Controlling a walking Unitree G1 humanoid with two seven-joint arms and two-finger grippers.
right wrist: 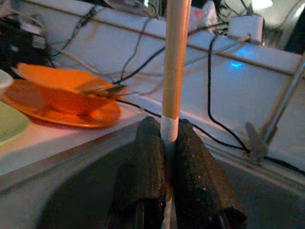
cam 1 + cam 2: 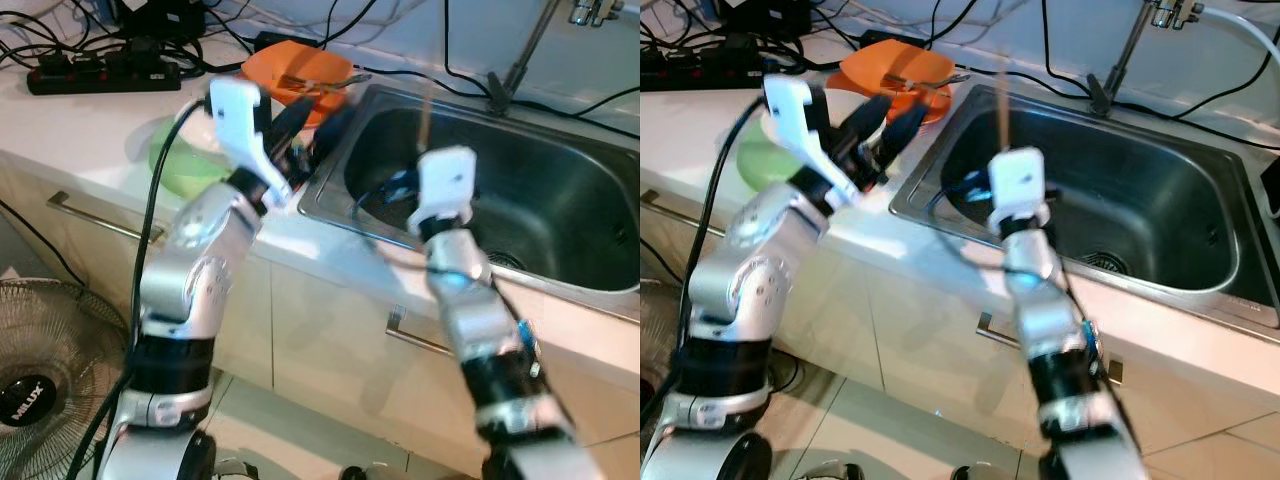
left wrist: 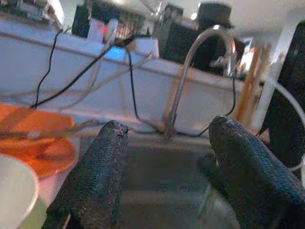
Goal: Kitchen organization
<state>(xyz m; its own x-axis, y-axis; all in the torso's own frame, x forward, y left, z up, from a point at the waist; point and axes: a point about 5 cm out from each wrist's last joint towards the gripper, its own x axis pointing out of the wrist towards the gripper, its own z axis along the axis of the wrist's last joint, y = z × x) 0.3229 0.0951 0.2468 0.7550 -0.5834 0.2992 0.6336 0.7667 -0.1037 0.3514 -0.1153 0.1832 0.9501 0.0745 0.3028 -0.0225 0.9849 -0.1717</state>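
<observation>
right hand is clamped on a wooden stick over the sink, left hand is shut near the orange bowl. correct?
Not quite: the left hand is open. The left wrist view shows its two black fingers spread wide apart with nothing between them. The rest holds: the right hand is shut on the wooden stick over the sink, and the left hand sits near the orange bowl.

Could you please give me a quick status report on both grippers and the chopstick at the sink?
Right gripper shut on wooden chopstick, upright over sink. Left gripper open, empty, at sink's left rim by orange bowl. Cables trail along the counter.
</observation>
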